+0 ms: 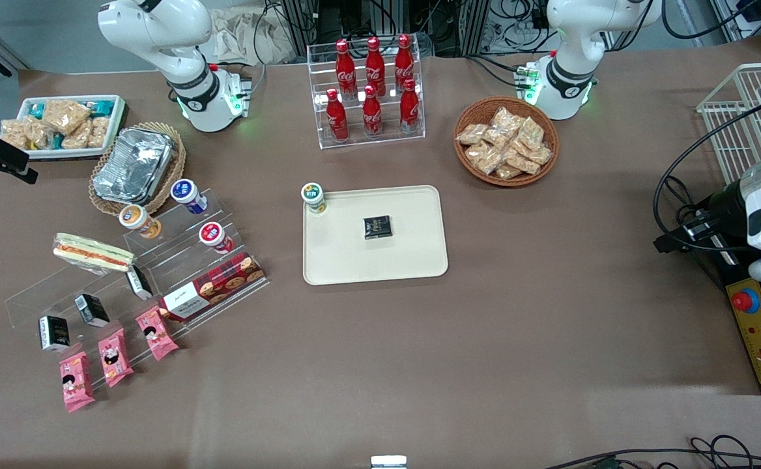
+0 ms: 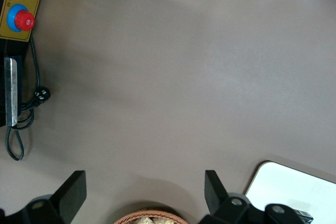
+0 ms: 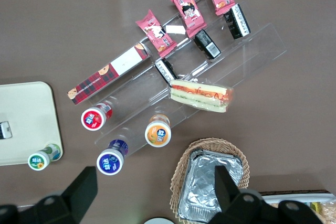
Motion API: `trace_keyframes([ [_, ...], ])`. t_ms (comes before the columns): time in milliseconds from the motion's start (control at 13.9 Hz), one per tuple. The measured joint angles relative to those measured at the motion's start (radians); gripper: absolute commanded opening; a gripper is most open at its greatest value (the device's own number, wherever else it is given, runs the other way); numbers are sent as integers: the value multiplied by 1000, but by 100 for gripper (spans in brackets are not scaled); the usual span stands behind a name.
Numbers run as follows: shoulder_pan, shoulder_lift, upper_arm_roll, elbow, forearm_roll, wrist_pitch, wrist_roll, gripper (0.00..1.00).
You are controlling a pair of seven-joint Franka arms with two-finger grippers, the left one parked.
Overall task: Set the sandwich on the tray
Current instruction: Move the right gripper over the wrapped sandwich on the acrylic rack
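Observation:
The sandwich (image 1: 94, 254), a clear-wrapped white-bread wedge with orange-red and yellow layers, lies on a clear stepped shelf toward the working arm's end of the table; it also shows in the right wrist view (image 3: 201, 95). The cream-beige tray (image 1: 413, 260) lies mid-table and carries a small black packet (image 1: 377, 227) and a green-lidded cup (image 1: 313, 197); a corner of the tray shows in the wrist view (image 3: 21, 124). My right gripper (image 3: 155, 190) hangs high above the table, open and empty, over the spot between the foil containers and a blue-lidded cup, apart from the sandwich.
The clear shelf (image 1: 178, 260) also holds lidded cups (image 1: 188, 195), black packets, pink packets (image 1: 156, 332) and a red plaid box (image 1: 214, 285). A wicker basket of foil containers (image 1: 134, 166), a white snack tray (image 1: 61, 124), a cola rack (image 1: 371, 91) and a snack basket (image 1: 505, 142) stand farther from the camera.

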State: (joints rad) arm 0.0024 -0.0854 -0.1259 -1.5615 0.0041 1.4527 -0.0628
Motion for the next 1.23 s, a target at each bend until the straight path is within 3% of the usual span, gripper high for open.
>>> trace_keyframes([
  [649,6,18,43,-9,0,-33,-31,99],
  [1227,-78,59,21,-42,-17,10,-674,99],
])
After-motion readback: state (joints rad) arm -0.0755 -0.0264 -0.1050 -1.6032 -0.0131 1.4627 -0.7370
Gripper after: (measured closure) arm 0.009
